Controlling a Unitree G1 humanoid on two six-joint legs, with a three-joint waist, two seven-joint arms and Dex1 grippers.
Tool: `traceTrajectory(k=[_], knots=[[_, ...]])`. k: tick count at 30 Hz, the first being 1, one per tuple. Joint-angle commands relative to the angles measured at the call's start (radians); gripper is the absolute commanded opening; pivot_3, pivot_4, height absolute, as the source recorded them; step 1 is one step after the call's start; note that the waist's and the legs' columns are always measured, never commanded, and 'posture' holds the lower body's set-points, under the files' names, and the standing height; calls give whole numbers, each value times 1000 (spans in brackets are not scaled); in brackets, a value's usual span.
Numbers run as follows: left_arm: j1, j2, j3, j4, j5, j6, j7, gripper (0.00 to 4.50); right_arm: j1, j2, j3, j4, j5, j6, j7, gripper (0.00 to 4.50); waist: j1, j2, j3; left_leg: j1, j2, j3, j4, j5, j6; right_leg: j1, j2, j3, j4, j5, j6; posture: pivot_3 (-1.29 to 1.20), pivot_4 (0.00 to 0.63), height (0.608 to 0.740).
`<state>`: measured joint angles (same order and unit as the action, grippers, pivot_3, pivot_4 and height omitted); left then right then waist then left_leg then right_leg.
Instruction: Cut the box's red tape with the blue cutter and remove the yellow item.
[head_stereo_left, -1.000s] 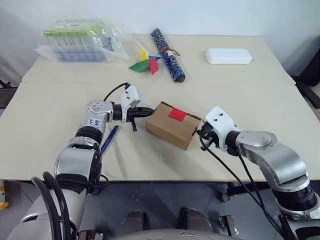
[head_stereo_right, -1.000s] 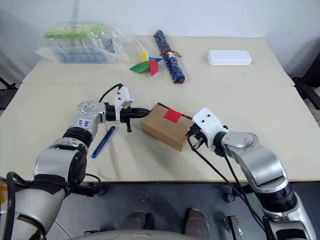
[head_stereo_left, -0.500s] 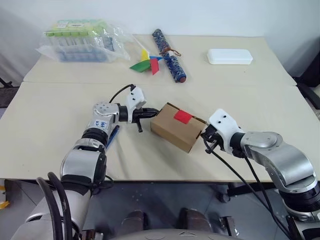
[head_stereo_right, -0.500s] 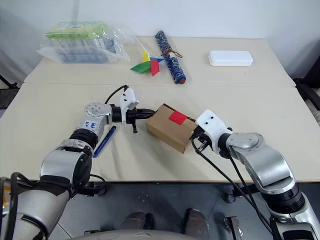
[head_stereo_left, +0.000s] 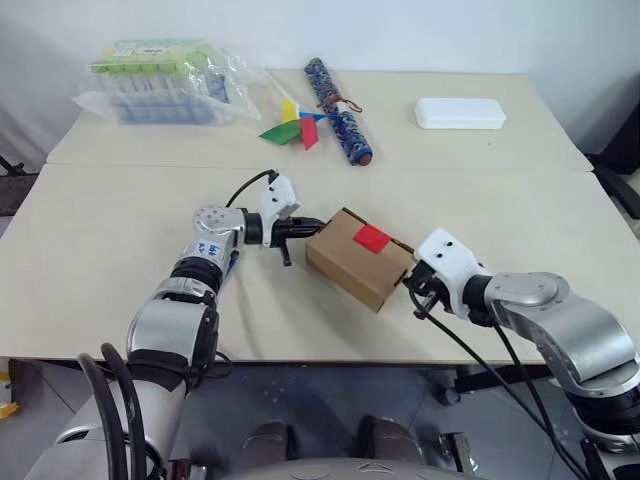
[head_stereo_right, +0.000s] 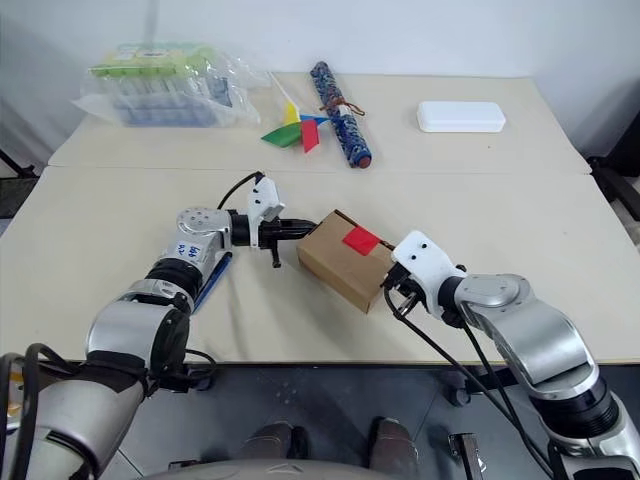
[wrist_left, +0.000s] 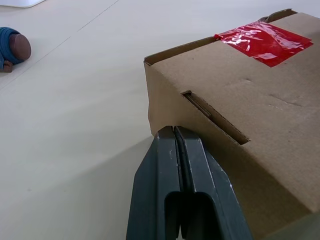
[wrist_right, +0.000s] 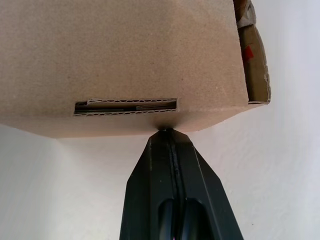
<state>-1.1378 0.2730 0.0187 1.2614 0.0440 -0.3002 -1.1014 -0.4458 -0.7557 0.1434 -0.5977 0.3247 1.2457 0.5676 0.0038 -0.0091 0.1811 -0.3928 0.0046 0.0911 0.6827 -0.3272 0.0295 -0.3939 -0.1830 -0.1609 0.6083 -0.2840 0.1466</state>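
Observation:
The brown box (head_stereo_left: 352, 262) lies at an angle in the middle of the table, with the red tape (head_stereo_left: 371, 238) on its top by the far flap. My left gripper (head_stereo_left: 312, 227) is shut, its tips against the box's left side below a slot (wrist_left: 215, 117). My right gripper (head_stereo_right: 393, 287) is shut too, its tips touching the box's right end face (wrist_right: 125, 60) just under another slot. The blue cutter (head_stereo_right: 211, 281) lies flat on the table beside my left forearm, partly covered by it. The yellow item is hidden.
At the back stand a clear plastic bag of goods (head_stereo_left: 165, 80), a paper pinwheel (head_stereo_left: 292, 127), a blue patterned roll (head_stereo_left: 337, 96) and a white case (head_stereo_left: 458, 112). The table's front edge (head_stereo_left: 330, 358) runs close in front of the box.
The box has slid a little to the right and toward the front edge. My shut left gripper followed it rightward, and my right gripper drew back slightly with it.

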Motion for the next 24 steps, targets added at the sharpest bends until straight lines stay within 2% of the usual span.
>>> traceTrajectory(k=[1, 17, 22, 23, 24], knots=[[-13, -60, -32, -16, 12, -14, -15, 36, -8, -7, 0, -31, 21, -36, 22, 0, 1, 0, 0, 0, 0, 0, 0, 0, 0, 0, 0, 0, 0, 0, 0, 0, 150, 740], [-69, 50, 8, 5, 1, -2, 60, 36, 50, -136, -120, -54, 40, -3, 31, 0, -3, 0, 0, -1, 0, 0, 0, 0, 0, 0, 0, 0, -1, 0, 0, 0, 150, 740], [-89, 99, 19, 9, -4, 16, 71, 36, 66, -173, -192, -16, 22, -101, 37, 0, -3, -1, 1, -1, 0, 0, 0, 0, 0, 0, 0, 0, -1, 0, 0, 0, 150, 740], [-99, 120, 31, 9, -14, 39, 76, 5, 73, -190, -216, 6, 17, -142, 53, 167, -3, -1, 1, -1, 0, 0, 0, 0, 0, 0, 0, 0, -1, 0, 0, 0, 150, 740], [-107, 142, 40, 8, -20, 56, 90, 200, 82, -209, -237, 29, 15, -179, 70, 375, -4, -1, 1, -1, 0, 0, 0, 0, 0, 0, 0, 0, -1, 0, 0, 0, 150, 740]])
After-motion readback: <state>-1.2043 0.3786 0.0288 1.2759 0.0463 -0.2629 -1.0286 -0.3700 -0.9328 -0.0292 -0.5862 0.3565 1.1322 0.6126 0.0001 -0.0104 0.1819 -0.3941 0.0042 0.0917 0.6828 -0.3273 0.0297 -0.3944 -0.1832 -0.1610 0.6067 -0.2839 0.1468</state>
